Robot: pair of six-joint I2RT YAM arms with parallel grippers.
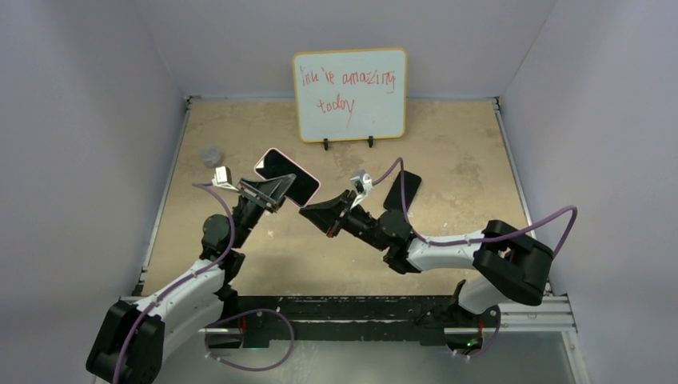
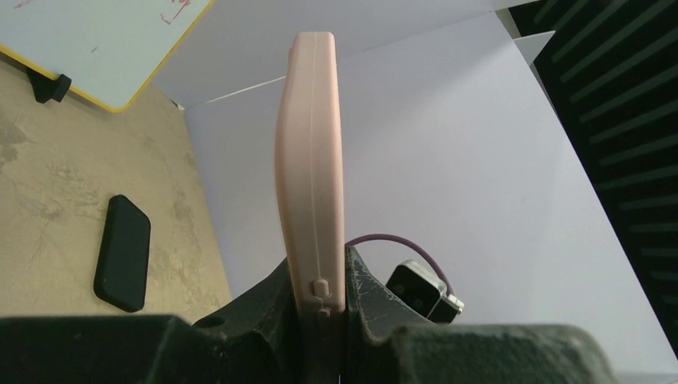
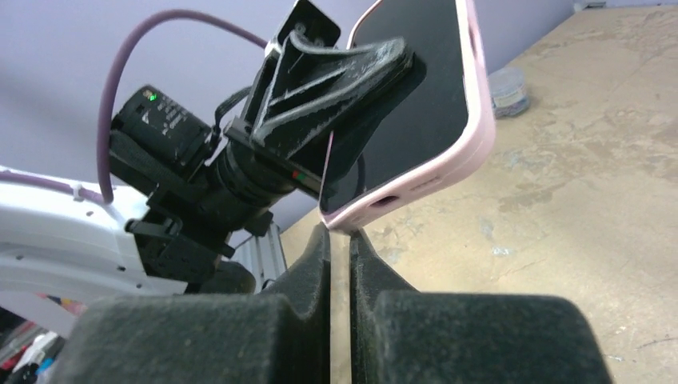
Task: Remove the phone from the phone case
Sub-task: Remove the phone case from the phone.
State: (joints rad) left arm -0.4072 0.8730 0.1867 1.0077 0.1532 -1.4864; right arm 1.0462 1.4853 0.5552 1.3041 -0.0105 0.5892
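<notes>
**Left arm** point(image 1: 188, 284): white moulded link shells between black joint housings, with a bulky black block at the shoulder.
**Right arm** point(image 1: 448, 244): same build and colours.
**Left cable** point(image 1: 232, 228): purple, round, running along the links in loose loops.
**Right cable** point(image 1: 552, 216): purple, likewise looped.
**Left gripper** point(image 1: 276, 190): black, with two triangular open-truss fingers whose edges are scuffed whitish.
**Right gripper** point(image 3: 340, 240): black, with matte, grainy finger blocks.
**Left wrist camera** point(image 1: 221, 176): small silver-grey box.
**Right wrist camera** point(image 1: 361, 182): matching box.
**Indicator light** point(image 3: 152, 98): green dot on the left wrist's black housing.
**Base rail** point(image 1: 528, 314): silver slotted extrusion carrying a black plate.
</notes>
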